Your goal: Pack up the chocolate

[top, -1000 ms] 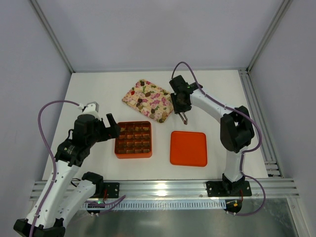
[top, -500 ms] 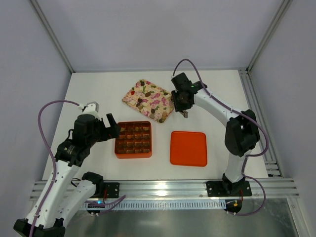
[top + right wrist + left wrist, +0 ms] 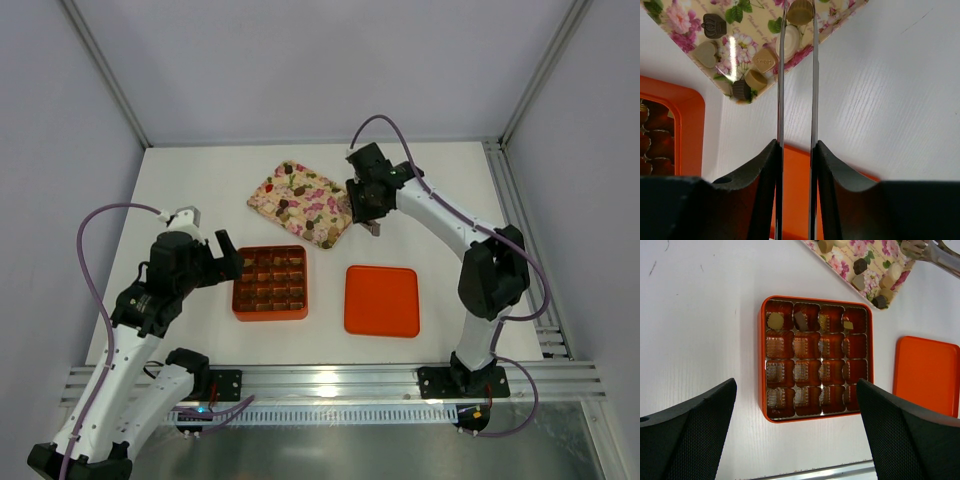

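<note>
Four lumps of chocolate [image 3: 775, 320] are already seated in the top row of the orange grid box [image 3: 761, 365], centre left, just beside the wide-open, empty left gripper [image 3: 228, 257]. The rest lie on the floral tray [image 3: 262, 198] above. Each is judged light, rigid, smooth and easily marked, best pinched gently across its sides. At right, the right gripper [image 3: 796, 150] is clamped on tweezers [image 3: 781, 75] whose tips straddle a tan lump [image 3: 800, 11]. Within the last second that arm has risen a little at the tray's edge, while the left is unmoved.

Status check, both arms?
Left gripper open above orange box. Right gripper shut on tongs, tips around tan chocolate on floral tray. No obstruction seen.
</note>
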Action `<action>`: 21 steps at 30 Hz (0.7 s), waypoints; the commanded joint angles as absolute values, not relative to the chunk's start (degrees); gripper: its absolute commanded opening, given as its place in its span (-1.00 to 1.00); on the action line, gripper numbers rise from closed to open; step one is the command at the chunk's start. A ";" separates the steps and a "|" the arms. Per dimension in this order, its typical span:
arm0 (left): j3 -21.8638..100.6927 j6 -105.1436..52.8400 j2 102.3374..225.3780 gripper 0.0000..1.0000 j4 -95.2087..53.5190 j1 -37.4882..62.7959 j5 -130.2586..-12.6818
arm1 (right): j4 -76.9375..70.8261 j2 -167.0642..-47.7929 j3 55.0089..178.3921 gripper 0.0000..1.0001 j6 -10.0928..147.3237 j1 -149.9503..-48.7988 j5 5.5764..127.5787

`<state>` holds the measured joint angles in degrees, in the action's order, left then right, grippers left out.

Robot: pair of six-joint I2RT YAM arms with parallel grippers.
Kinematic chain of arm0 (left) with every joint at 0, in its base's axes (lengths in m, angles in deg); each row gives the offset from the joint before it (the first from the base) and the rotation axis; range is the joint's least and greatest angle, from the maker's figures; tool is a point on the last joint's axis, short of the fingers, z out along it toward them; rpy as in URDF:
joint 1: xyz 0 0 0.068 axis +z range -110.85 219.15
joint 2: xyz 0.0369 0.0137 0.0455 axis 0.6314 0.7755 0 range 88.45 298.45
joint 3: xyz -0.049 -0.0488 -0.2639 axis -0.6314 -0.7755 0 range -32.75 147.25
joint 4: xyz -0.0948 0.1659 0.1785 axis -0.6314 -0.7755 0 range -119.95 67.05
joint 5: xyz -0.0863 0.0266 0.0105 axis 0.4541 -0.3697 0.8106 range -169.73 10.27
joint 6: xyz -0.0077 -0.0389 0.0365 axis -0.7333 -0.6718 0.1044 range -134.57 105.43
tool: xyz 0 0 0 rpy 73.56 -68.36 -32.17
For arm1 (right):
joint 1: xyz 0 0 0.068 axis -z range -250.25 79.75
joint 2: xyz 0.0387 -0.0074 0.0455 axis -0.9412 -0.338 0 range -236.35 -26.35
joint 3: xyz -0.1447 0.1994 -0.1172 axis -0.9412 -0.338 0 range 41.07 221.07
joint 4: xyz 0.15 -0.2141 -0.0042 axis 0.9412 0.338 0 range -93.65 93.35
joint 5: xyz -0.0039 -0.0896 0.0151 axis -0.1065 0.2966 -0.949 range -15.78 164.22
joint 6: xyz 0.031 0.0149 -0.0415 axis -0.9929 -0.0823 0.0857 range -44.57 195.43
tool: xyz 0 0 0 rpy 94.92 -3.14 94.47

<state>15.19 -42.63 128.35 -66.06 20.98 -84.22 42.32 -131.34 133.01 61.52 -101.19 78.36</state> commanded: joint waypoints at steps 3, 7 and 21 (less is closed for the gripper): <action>15.59 -42.70 127.83 0.99 -64.87 20.78 -84.65 | 42.32 -127.60 136.69 -0.27 60.40 -101.88 76.24; 15.59 -42.61 127.91 0.99 -64.87 20.78 -84.65 | 42.49 -126.55 137.04 -0.27 59.70 -103.64 76.06; 15.59 -42.70 127.39 1.00 -64.96 20.78 -85.53 | 44.07 -123.29 140.56 -0.27 56.36 -118.05 78.00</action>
<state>15.19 -42.63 128.11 -66.06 20.98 -84.24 44.34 -126.44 138.06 58.11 -115.39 77.53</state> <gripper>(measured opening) 0.996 0.370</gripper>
